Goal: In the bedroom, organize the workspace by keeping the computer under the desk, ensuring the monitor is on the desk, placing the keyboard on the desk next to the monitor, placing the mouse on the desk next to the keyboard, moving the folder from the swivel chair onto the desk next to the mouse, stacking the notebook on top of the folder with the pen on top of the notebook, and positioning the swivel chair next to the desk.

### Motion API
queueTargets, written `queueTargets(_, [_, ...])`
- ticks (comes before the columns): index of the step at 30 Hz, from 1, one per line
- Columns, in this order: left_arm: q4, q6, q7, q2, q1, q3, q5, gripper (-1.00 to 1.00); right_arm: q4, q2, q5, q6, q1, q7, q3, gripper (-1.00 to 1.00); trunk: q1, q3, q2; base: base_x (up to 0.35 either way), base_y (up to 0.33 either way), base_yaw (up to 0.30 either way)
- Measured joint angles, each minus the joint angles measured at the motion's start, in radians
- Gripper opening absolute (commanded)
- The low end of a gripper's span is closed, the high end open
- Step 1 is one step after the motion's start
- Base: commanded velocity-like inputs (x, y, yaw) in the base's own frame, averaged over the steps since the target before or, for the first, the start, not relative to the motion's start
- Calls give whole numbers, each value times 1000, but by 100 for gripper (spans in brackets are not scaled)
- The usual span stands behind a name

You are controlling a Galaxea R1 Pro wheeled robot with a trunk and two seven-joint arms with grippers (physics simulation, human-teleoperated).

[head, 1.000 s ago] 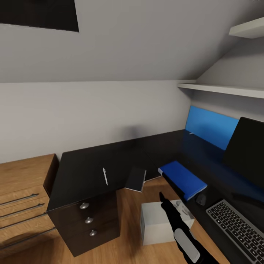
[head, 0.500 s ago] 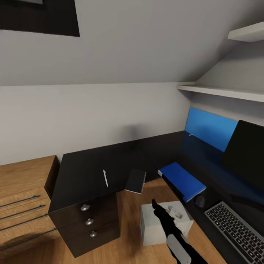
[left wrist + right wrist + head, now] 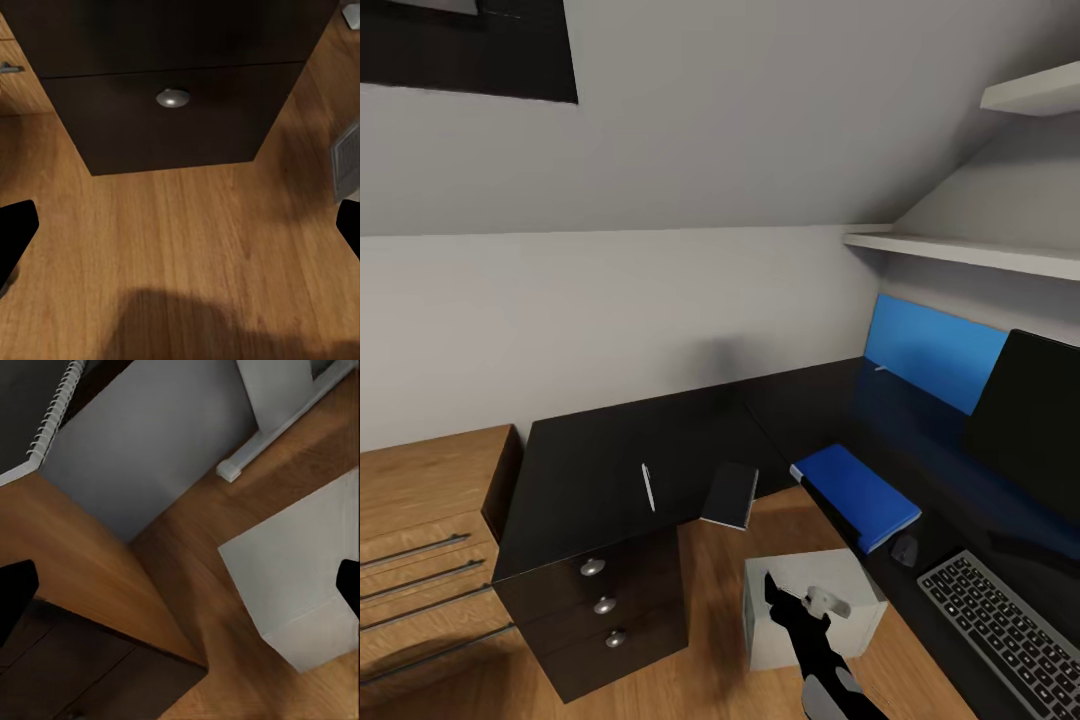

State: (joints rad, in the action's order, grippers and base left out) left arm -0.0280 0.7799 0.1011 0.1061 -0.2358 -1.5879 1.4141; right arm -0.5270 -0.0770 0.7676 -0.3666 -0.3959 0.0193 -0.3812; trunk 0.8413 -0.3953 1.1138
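Black desk edge carries the notebook, overhanging bare floor.

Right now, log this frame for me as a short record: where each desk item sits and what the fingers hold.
folder: flat on desk, beside mouse
keyboard: on desk, near mouse
monitor: on desk
notebook: on desk, overhanging its inner edge, not on folder
pen: loose on desk
computer: on floor by desk
right gripper: over computer, fingers apart, empty
left gripper: fingers apart, empty

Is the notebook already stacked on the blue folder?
No, the notebook lies at the desk edge near the pen, apart from the folder.
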Motion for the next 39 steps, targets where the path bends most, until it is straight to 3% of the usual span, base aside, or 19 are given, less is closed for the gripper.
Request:
queueTargets(8, [-1, 2, 2, -6, 0, 0, 0, 100, 120, -1, -9, -20, 0, -2, -5, 100, 0, 0, 0, 0, 0, 0])
queueTargets(39, [-1, 2, 7, -21, 0, 0, 0, 100, 151, -19, -31, -22, 0, -1, -3, 100, 0, -1, 0, 0, 0, 35])
